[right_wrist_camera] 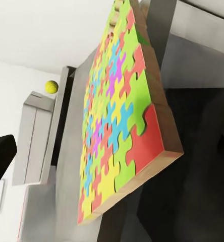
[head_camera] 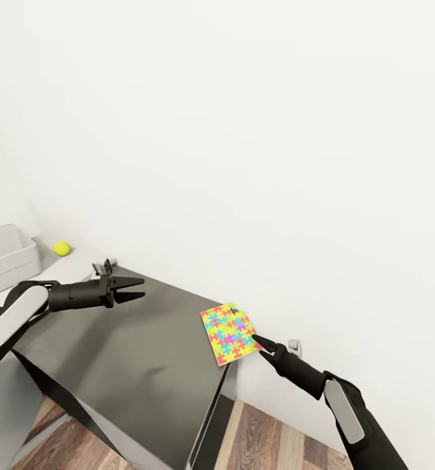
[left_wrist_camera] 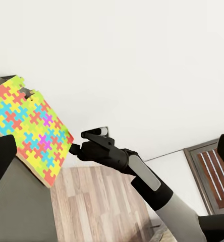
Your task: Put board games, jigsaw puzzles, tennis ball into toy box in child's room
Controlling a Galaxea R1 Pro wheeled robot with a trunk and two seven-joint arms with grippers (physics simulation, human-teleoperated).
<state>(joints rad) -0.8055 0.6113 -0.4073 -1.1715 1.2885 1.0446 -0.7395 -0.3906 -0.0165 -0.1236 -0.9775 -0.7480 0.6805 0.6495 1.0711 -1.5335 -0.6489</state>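
A jigsaw puzzle sits at the far corner of the dark part of the counter, one edge poking out past the counter's rim over the wood floor. The right tool has its tip right at that overhanging edge; whether its fingers are apart or pinched on the board I cannot tell from any view. The left tool hovers above the counter with its fingers apart, holding nothing, well away from the puzzle. The risk here is plain — a board this thin, perched on a corner, could be nudged off and drop to the floor if the right tool pushes rather than grips, or it could slip from a shallow edge pinch once lifted. The head view places the toy box and the tennis ball far along the lighter counter, a long carry. The left wrist view shows the right tool from the side, beside the puzzle's edge over the floor; the right wrist view shows the board's thickness up close — and the ball beyond.
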